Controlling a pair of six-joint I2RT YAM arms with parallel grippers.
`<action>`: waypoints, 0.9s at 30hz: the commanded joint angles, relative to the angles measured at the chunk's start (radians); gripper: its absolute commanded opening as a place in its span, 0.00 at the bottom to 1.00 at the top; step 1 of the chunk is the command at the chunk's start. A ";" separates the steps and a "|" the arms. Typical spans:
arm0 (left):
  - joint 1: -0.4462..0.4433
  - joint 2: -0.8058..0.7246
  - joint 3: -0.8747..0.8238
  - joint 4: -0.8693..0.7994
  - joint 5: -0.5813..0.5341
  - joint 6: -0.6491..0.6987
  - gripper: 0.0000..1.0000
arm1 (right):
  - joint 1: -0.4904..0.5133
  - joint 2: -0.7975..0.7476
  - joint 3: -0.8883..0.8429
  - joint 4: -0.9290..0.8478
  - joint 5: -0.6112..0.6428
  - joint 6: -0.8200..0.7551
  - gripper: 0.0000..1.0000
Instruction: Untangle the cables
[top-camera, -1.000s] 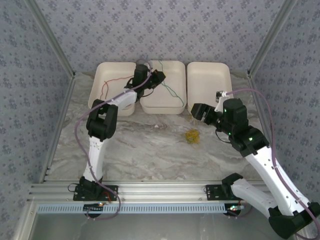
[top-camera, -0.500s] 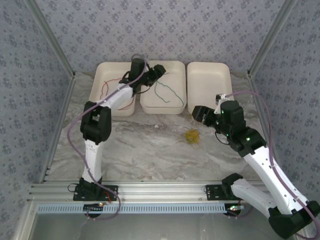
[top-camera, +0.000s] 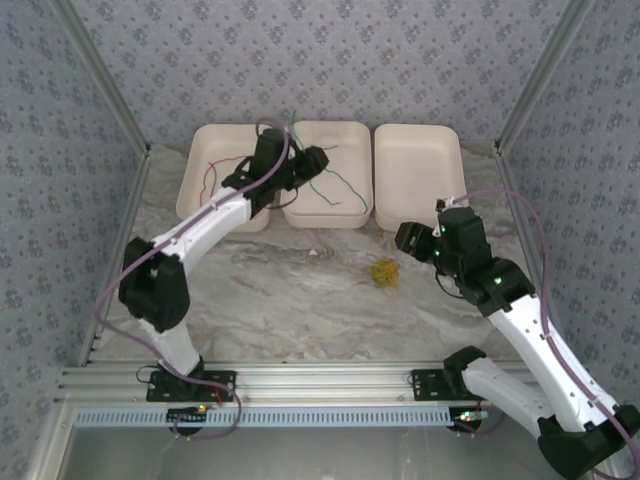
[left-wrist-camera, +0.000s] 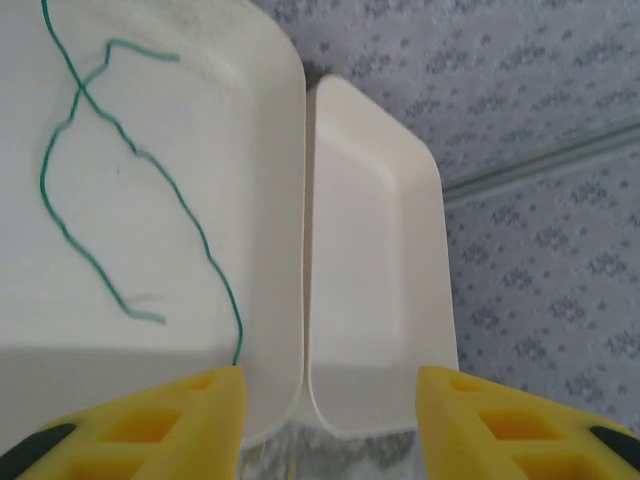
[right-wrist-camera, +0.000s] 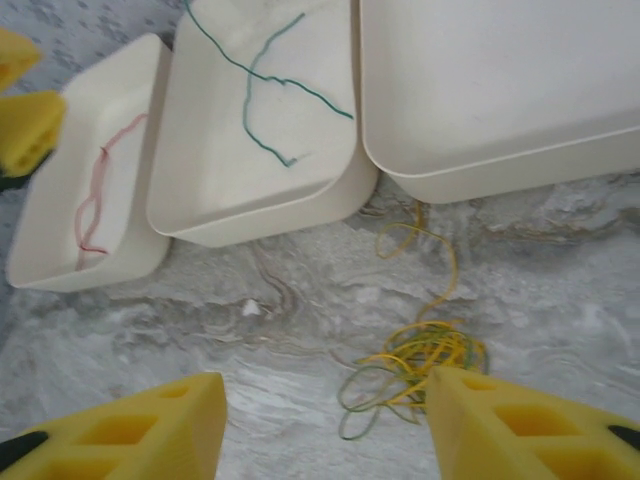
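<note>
A knot of yellow and green cables (top-camera: 384, 271) lies on the marble table in front of the trays. My right gripper (top-camera: 407, 238) hovers just right of it, open and empty. In the right wrist view the knot (right-wrist-camera: 425, 360) sits close to the right finger, with one yellow loop trailing toward the right tray. A loose green cable (top-camera: 326, 184) lies in the middle tray (top-camera: 340, 216). A red cable (top-camera: 210, 176) lies in the left tray (top-camera: 192, 205). My left gripper (top-camera: 313, 160) hangs open over the middle tray, holding nothing; below it, the green cable (left-wrist-camera: 100, 190) ends near the left finger.
The right tray (top-camera: 420, 150) holds nothing. All three white trays stand side by side against the back wall. Metal frame rails run along both sides of the table. A small white speck (right-wrist-camera: 247, 308) lies on the marble.
My left gripper has opened and let go of the green cable, which now lies in the middle tray. The left arm's elbow swung out to the left. The right gripper shifted slightly right.
</note>
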 joint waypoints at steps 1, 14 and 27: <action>-0.095 -0.124 -0.130 -0.013 -0.088 0.066 0.44 | -0.002 0.004 -0.086 -0.050 0.025 0.024 0.49; -0.431 -0.069 -0.487 0.227 -0.142 -0.051 0.60 | -0.105 0.214 -0.315 0.218 -0.181 0.068 0.48; -0.417 0.212 -0.397 0.430 -0.086 -0.147 0.43 | -0.166 0.465 -0.291 0.408 -0.269 0.085 0.38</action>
